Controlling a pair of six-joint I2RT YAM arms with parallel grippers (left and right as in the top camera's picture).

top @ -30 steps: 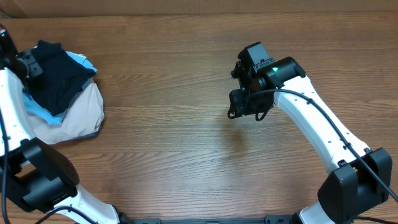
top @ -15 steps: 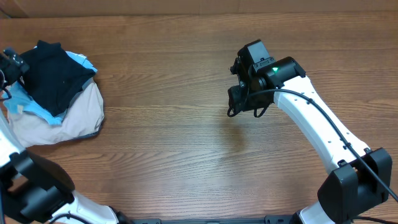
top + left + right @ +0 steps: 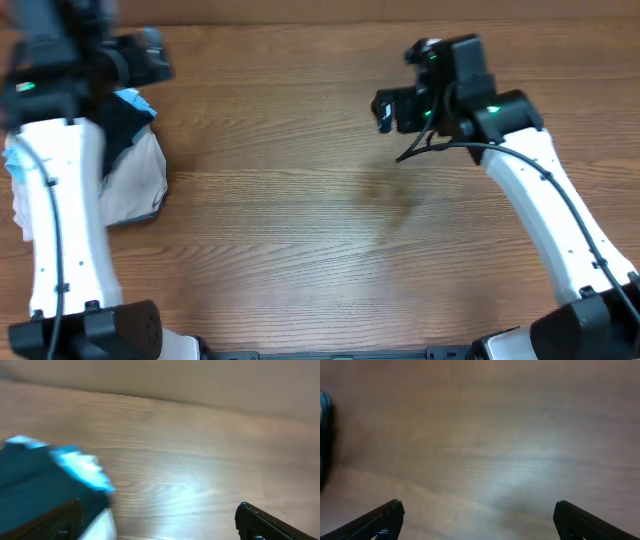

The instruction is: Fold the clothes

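Overhead, the left claw (image 3: 150, 62) hung blurred over the far edge of the clothes pile (image 3: 140, 180), and its wrist view showed it spread wide and empty, a dark garment (image 3: 35, 487) and a light-blue garment (image 3: 82, 467) lying just below it to one side. The right claw (image 3: 478, 505) was likewise spread and empty, only bare table (image 3: 480, 435) beneath it and the pile well away. To do it well, I judged, the left claw should come down on the dark garment alone, pinch one edge rather than a bunch, and draw it out onto open wood between the two claws.
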